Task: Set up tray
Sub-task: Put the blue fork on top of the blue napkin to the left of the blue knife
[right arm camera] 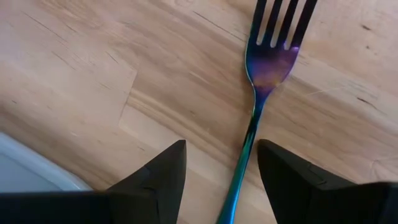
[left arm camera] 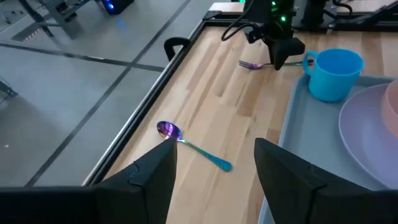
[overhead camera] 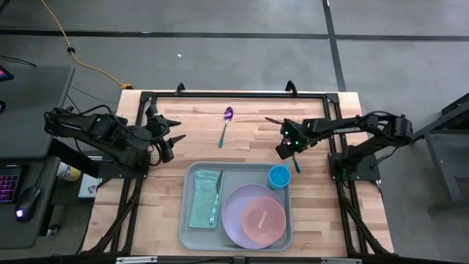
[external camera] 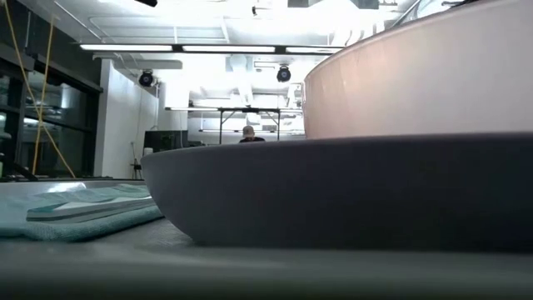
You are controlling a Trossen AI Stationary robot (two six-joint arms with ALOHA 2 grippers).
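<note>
The pale grey-green tray (overhead camera: 186,220) lies at the table's near middle. It holds a folded teal napkin (overhead camera: 203,199) with a piece of cutlery (overhead camera: 217,196) on it, a lavender plate (overhead camera: 238,209) bearing a pink bowl (overhead camera: 264,220), and a blue cup (overhead camera: 279,177). An iridescent spoon (overhead camera: 226,123) lies on the bare wood beyond the tray. My right gripper (right arm camera: 221,152) points down, open, just above a fork (right arm camera: 258,93); its fingers stand on either side of the fork's handle. My left gripper (overhead camera: 174,129) hangs open at the left, clear of everything.
A black frame rail (overhead camera: 234,94) runs along the table's far edge. Bare wood lies between the spoon and the fork and left of the tray. In the low view the plate's dark side (external camera: 350,192) fills the picture, and a person shows far off in the room.
</note>
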